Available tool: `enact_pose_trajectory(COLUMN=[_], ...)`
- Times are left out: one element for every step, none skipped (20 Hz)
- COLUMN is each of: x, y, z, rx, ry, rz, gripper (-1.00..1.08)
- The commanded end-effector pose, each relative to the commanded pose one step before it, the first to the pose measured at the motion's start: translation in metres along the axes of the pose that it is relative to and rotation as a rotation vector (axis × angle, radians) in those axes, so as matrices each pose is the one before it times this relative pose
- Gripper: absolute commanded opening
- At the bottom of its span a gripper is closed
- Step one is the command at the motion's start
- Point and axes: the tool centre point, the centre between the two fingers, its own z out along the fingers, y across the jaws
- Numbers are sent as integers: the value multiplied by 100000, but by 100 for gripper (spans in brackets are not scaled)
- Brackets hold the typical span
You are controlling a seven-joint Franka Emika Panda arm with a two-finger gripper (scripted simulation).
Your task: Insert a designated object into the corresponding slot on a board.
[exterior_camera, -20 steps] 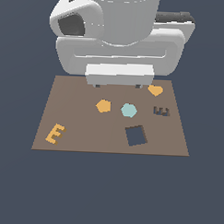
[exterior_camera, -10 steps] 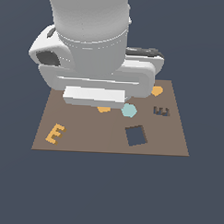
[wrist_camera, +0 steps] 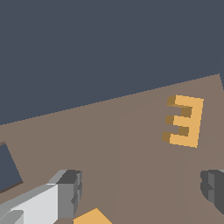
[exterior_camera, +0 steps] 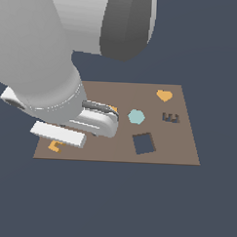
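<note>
Comparing with the pictures of a moment ago, we see that the arm [exterior_camera: 49, 64] has swung from the far edge of the board [exterior_camera: 182, 152] down toward its near corner at the exterior view's left, and now it hides most of that side. The gripper [wrist_camera: 142, 190] now hangs close to the orange E block [wrist_camera: 184, 120], which lies flat on the board and is not grasped. In the exterior view only a small orange piece of the E block [exterior_camera: 54, 146] shows under the hand. We judge that the approach is almost done and the grasp is not yet made.

The two fingers [wrist_camera: 65, 188] stand well apart with nothing between them, so the tool is wide open and empty.

By count we see one board, one square hole [exterior_camera: 143, 143], one E-shaped slot [exterior_camera: 171, 117] at the exterior view's right, well apart from the block, one orange heart [exterior_camera: 164, 95] and one teal hexagon [exterior_camera: 135, 116]. One more orange piece [wrist_camera: 92, 217] shows only partly.
</note>
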Motion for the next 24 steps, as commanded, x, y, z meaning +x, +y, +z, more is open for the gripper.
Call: enact_pose_trajectory(x=[1070, 365, 339, 314, 288, 264, 240, 217, 194, 171, 149, 128, 106, 86, 65, 46, 28, 5, -71, 2, 4, 7, 14, 8], y=[1702, 577, 532, 491, 448, 408, 369, 334, 297, 260, 225, 192, 152, 126, 85, 62, 43, -8, 2, -2, -5, -9, 34, -16], z=[1425, 485, 447, 409, 372, 338, 306, 274, 244, 213, 183, 154, 124, 96, 68, 43, 23, 4, -7, 41, 123, 204, 268, 368], rx=[-365, -116, -105, -94, -84, -76, -68, -60, -53, -46, -39, -32, -25, -20, -13, -8, -4, 0, -34, 0, 0, 0, 17, 0], ry=[-434, -176, -163, -151, -138, -126, -114, -103, -92, -81, -70, -60, -48, -39, -27, -19, -12, 0, -52, 0, 0, 0, 23, 0], rz=[4007, 1368, 1266, 1169, 1069, 975, 885, 799, 713, 626, 542, 463, 374, 306, 216, 153, 97, 0, -102, 0, 0, 0, 63, 0], gripper=[100, 100, 100, 100, 100, 100, 100, 100, 100, 100, 100, 100, 100, 100, 100, 100, 100, 100, 100, 100, 100, 100, 100, 100])
